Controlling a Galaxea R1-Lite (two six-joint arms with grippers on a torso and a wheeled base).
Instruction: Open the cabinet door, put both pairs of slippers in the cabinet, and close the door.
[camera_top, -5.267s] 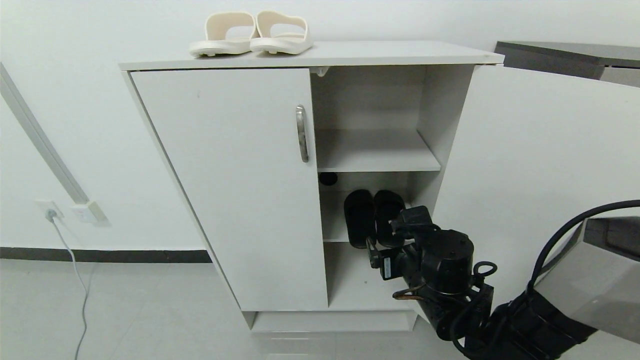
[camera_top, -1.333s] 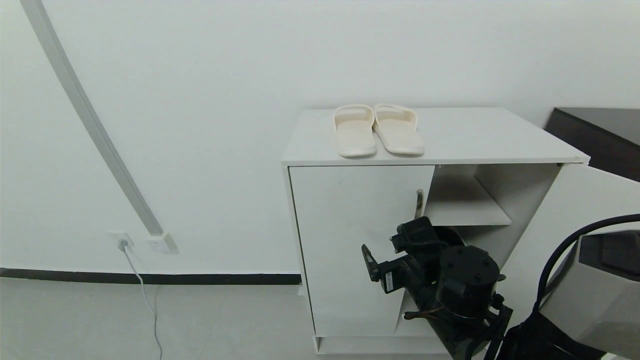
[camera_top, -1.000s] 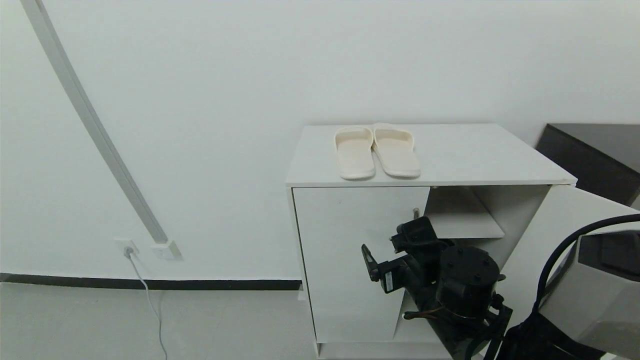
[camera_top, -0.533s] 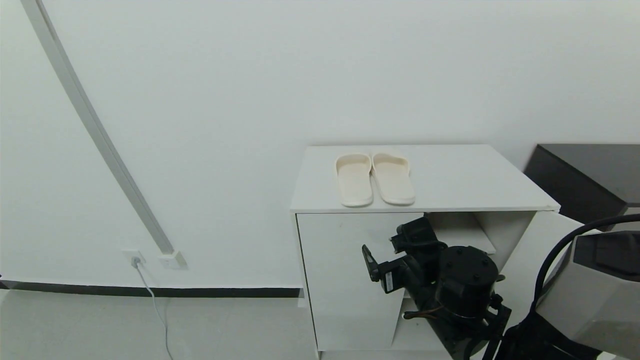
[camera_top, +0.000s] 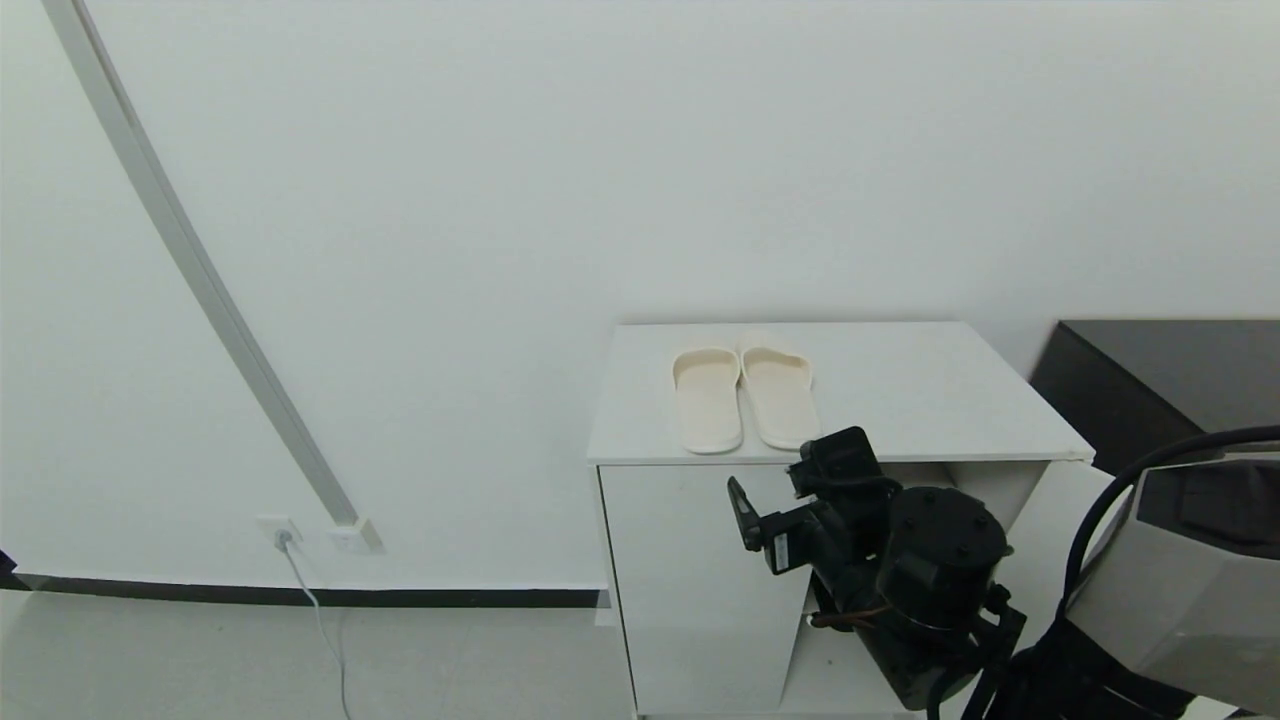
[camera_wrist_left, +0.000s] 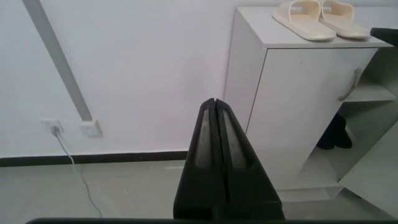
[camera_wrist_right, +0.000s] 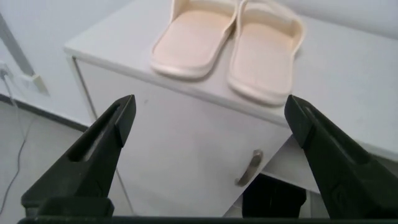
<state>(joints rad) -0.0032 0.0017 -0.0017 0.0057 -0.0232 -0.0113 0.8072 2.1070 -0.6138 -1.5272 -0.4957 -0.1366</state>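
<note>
The cream slippers (camera_wrist_right: 230, 43) lie side by side on top of the cabinet (camera_top: 900, 400), just beyond and above the right claw (camera_wrist_right: 209, 109). Its fingers are spread wide with nothing between them, facing the closed left door (camera_wrist_right: 180, 155). Below the claw, past the door handle (camera_wrist_right: 250, 168), the black slippers (camera_wrist_right: 273, 196) sit inside the open right half. The left claw (camera_wrist_left: 216, 118) hangs well apart from the cabinet, fingers pressed together and empty. Beyond it, a wall socket (camera_wrist_left: 55, 126) has a cord plugged in.
</note>
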